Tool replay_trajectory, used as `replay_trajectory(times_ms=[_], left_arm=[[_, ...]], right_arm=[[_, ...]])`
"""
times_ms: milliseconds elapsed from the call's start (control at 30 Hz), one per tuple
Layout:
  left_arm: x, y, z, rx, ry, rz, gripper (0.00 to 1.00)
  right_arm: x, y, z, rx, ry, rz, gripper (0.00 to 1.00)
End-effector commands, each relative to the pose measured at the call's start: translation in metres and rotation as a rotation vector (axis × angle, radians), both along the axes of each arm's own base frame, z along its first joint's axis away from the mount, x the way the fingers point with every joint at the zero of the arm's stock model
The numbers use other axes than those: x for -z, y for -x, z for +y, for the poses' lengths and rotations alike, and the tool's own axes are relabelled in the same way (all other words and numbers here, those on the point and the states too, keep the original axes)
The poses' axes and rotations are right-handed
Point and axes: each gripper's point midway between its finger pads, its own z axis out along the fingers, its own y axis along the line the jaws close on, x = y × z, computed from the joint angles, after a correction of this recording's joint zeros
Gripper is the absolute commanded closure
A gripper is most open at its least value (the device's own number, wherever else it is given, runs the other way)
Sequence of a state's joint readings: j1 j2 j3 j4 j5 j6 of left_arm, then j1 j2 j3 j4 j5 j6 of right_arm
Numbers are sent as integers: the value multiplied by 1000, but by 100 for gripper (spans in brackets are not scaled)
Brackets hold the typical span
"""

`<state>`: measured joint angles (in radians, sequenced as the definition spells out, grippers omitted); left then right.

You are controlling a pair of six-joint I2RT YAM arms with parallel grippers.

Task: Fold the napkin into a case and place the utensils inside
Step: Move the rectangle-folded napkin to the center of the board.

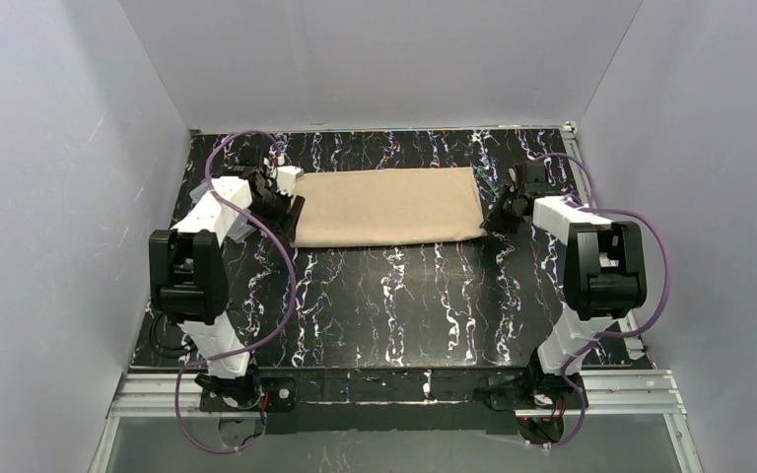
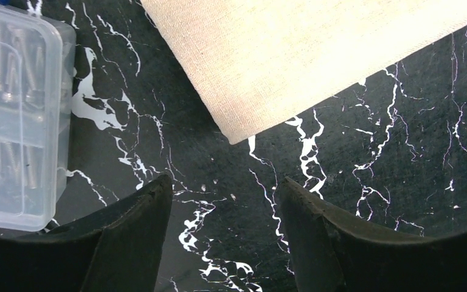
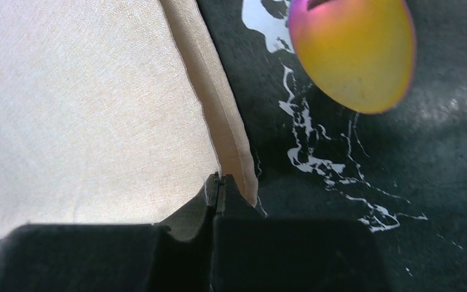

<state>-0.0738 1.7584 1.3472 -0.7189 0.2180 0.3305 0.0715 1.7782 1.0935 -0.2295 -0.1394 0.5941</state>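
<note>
The tan napkin (image 1: 386, 207) lies folded into a wide rectangle at the back of the table. My left gripper (image 1: 289, 212) is at its left end, open and empty (image 2: 225, 180), with the near left corner of the napkin (image 2: 292, 61) just ahead of the fingertips. My right gripper (image 1: 498, 219) is at the napkin's near right corner, its jaws shut (image 3: 221, 179) on the layered edge of the cloth (image 3: 97, 121). The spoon's orange-yellow bowl (image 3: 354, 52) lies on the table just right of that edge. The fork is out of view.
A clear plastic compartment box (image 2: 12, 115) holding screws sits to the left of my left gripper. The table top (image 1: 394, 305) is black marble-patterned, with white walls on three sides.
</note>
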Motion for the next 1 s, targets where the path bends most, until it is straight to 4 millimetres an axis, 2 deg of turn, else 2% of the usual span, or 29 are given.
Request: replay_trajectory(times_ms=[0,267,500,533,600,667,767,867,967], left_arm=[[13,9,-6,-13,34,59,38],[19,5,-16,0,61,61,43],[20,-3,-22,5,74,49,49],[21,-5,-22,4,73,49,50],[21,-8,-22,4,72,45,52],[21,-10,-22,3,69,43,55],[23,-11,-22,5,70,47,60],[27,-11,-23,1,73,55,62],[30,-13,-24,-5,77,59,64]], right_arm=[[-10,10,-15,52,50,-25,99],[11,32,-16,67,48,31,99],[8,36,-20,58,87,41,97],[5,35,-21,49,93,36,86],[-4,32,-21,41,102,20,71],[-24,20,-23,42,114,-33,59],[-62,-15,-29,61,149,-145,55],[-81,-52,-25,44,147,-190,55],[-84,-75,-17,21,128,-178,56]])
